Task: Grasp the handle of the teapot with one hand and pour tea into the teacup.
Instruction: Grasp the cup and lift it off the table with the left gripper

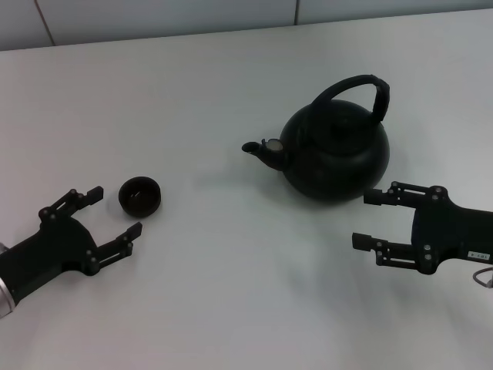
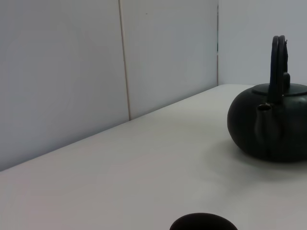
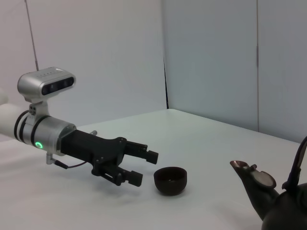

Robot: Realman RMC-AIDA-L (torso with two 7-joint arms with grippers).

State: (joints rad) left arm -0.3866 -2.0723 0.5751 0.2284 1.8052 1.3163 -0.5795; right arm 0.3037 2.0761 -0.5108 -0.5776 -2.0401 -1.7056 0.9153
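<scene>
The black teapot point(image 1: 335, 153) stands upright on the white table point(image 1: 231, 100) at right of centre, spout point(image 1: 254, 148) pointing left, its arched handle point(image 1: 358, 86) up. It also shows in the left wrist view point(image 2: 271, 122) and partly in the right wrist view point(image 3: 283, 201). The small black teacup point(image 1: 139, 195) sits at the left; it also shows in the right wrist view point(image 3: 170, 180). My left gripper point(image 1: 115, 213) is open just beside the cup, nearer me. My right gripper point(image 1: 367, 220) is open, just in front of the teapot, not touching it.
A pale panelled wall point(image 2: 96, 72) runs along the table's far edge point(image 1: 231, 35). The left arm with its wrist camera shows in the right wrist view point(image 3: 48, 129).
</scene>
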